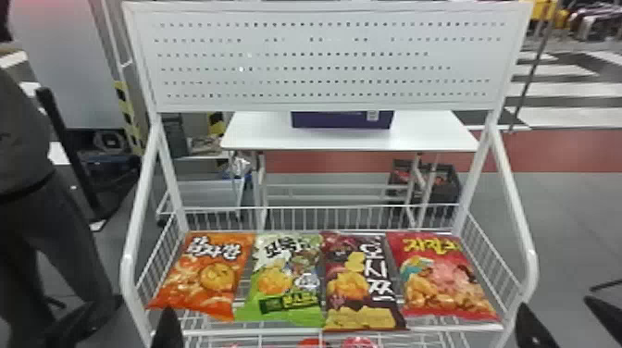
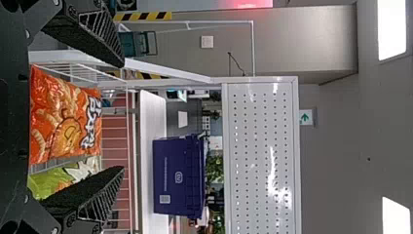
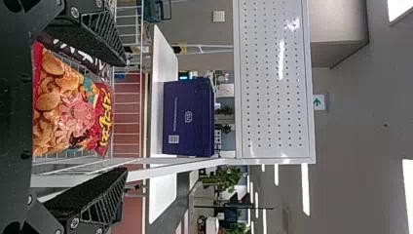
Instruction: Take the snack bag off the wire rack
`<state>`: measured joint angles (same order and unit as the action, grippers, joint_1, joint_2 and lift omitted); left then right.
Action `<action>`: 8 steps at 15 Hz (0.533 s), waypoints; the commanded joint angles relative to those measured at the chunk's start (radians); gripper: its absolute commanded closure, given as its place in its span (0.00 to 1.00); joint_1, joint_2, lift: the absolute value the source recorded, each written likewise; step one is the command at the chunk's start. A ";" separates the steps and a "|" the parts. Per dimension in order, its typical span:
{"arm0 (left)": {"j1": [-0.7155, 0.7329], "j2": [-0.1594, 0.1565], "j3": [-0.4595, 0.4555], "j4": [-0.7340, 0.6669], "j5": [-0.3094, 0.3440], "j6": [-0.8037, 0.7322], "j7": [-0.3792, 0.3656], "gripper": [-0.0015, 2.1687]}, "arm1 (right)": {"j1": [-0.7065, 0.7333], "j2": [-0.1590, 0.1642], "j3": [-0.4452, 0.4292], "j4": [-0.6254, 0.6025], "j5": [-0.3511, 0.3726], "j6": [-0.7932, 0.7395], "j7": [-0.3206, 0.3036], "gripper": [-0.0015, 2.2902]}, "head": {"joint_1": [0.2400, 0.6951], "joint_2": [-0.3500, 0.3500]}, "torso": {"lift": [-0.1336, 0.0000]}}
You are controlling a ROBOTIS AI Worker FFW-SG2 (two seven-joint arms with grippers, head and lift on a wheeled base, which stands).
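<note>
The left gripper (image 1: pixel 127 317) is at the near left corner of the wire rack (image 1: pixel 324 331), its two black fingers standing well apart with nothing between them. Over at the near right corner, the right gripper (image 1: pixel 561 317) has its fingers spread too, and it grips nothing either.

From where I'm standing, four snack bags lie side by side in the rack's basket, printed fronts up, all farther in than both hands. The orange snack bag (image 1: pixel 208 273) is nearest the left hand, ahead of it and a bit to its right; from the left wrist it lines up in the opening between the fingers. Next to the right of that comes the green snack bag (image 1: pixel 282 277), part of it hidden behind one left finger in that same wrist view. The dark maroon snack bag (image 1: pixel 349 268) follows, over toward the right hand. The red snack bag (image 1: pixel 439 277) is the right hand's nearest, ahead of it and to its left, and it lines up with that hand's opening from the wrist.

Higher than both hands and beyond them, a white perforated panel (image 1: pixel 324 60) tops the rack. Farther off behind it there's a white table (image 1: pixel 259 134) carrying a purple bin (image 1: pixel 342 121), with a black crate (image 1: pixel 448 199) low down by the table's right end.
</note>
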<state>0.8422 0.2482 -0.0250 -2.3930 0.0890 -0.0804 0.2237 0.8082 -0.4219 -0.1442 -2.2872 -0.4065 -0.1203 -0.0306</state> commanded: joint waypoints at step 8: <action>-0.003 -0.003 -0.001 0.005 0.000 0.000 -0.001 0.07 | -0.003 0.003 0.003 0.000 0.000 0.000 0.000 0.08 | 0.57 0.50 | 1.00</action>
<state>0.8399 0.2454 -0.0261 -2.3896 0.0885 -0.0804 0.2223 0.8053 -0.4203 -0.1428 -2.2886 -0.4065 -0.1203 -0.0306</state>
